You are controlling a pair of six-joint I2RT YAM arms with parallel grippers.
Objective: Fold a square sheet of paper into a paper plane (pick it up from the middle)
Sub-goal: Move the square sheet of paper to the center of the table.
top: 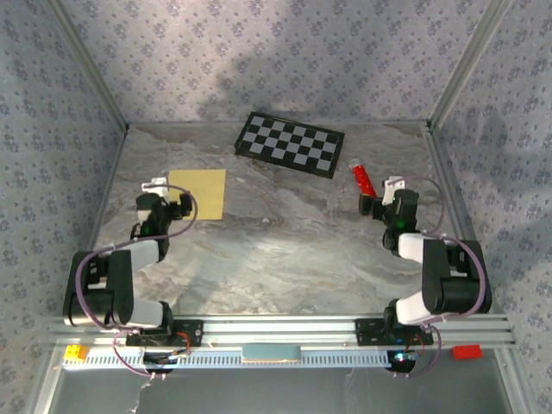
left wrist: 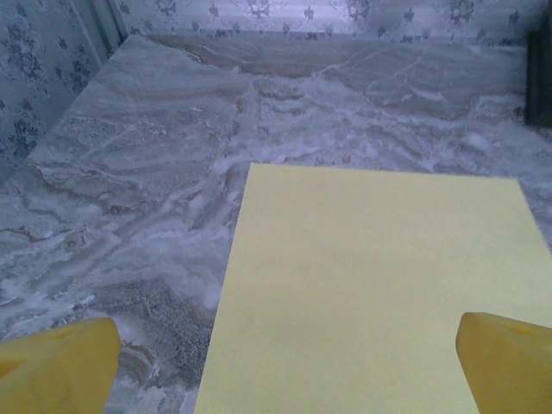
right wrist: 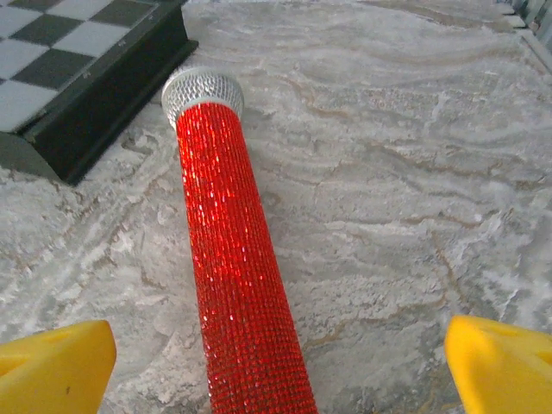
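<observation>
The square sheet of paper [top: 200, 191] is pale yellow and lies flat, without creases, on the marble table at the left; a paper plane is out of view. My left gripper [top: 170, 194] hovers at the sheet's near-left edge. In the left wrist view the sheet [left wrist: 371, 276] spreads out ahead between the two yellow fingertips [left wrist: 60, 366], and that gripper [left wrist: 285, 366] is open and holds nothing. My right gripper [top: 381, 195] is open at the right, apart from the sheet.
A glittery red tube [top: 361, 178] with a silver cap lies just ahead of the right gripper [right wrist: 280, 366], running between its fingers in the right wrist view [right wrist: 228, 241]. A black-and-white checkerboard panel [top: 290, 143] sits at the back centre, its corner [right wrist: 52, 78] beside the tube's cap.
</observation>
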